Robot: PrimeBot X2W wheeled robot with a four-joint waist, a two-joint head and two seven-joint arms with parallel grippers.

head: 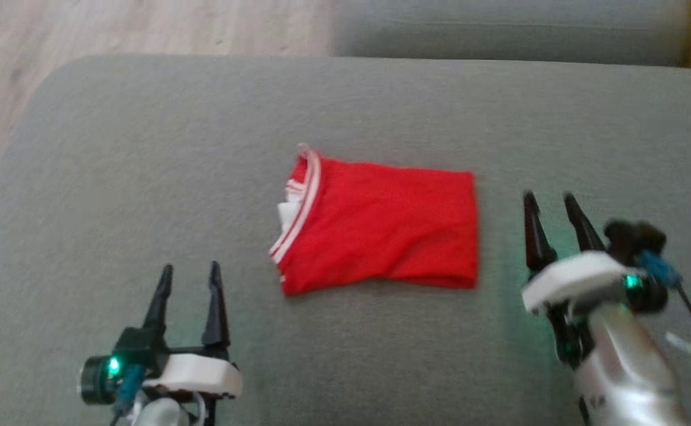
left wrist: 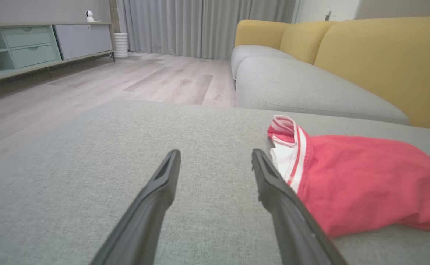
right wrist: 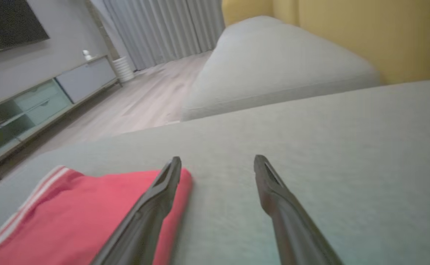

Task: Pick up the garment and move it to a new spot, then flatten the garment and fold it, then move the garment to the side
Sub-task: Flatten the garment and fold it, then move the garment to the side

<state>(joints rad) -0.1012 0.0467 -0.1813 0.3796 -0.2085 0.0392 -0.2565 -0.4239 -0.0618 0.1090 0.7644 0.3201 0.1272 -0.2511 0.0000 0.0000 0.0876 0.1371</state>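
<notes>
I am holding my left fingers (head: 216, 313) and right fingers (head: 536, 236) spread and empty, flanking the folded garment (head: 381, 228) lying in the middle of the cushion (head: 144, 177), and judging that pinching all layers at both ends will keep it folded.

Home living room: yellow sofa (left wrist: 384, 66), curtains (left wrist: 200, 25), low cabinet (left wrist: 34, 44).

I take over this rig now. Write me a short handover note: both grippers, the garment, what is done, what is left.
Left gripper: jaws open, empty, over the grey cushion, left of the red garment, apart from it.
Right gripper: jaws open, empty, just right of the red garment.
The red garment lies folded into a rectangle near the cushion's middle.
Done: the folding, it seems.
Left: probably moving it to the side.
</notes>
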